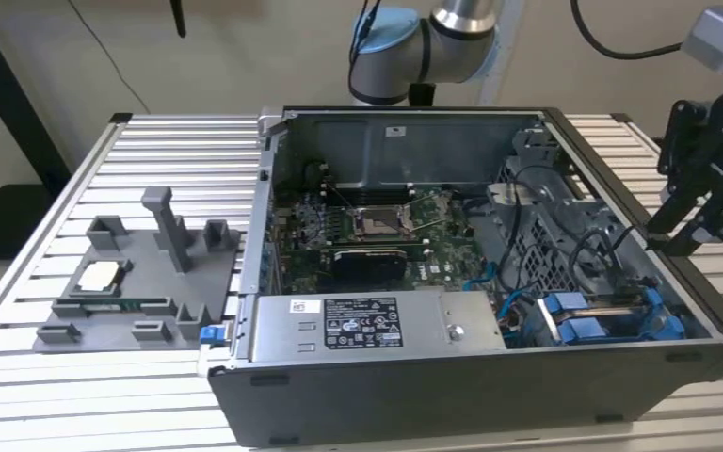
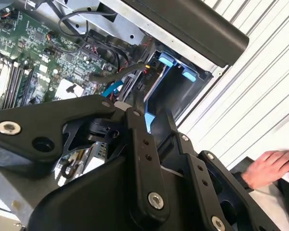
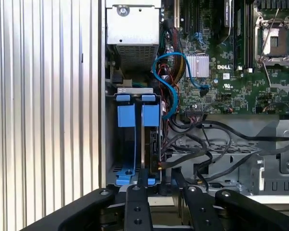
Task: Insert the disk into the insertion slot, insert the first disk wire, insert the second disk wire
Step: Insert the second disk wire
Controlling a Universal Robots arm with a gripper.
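We are hovering our black metal pincer [image 3: 159, 180], spread and empty, judging square alignment vital above the blue-framed silver-grey hard drive [image 3: 151, 115], one o'clock from it in the exterior view.

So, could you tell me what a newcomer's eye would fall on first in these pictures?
The open computer case on the slatted table, its green motherboard bare, dominates the exterior view. Bright blue carriers stand out in its corner at that view's lower right, with the black pincer hanging above that side's wall.
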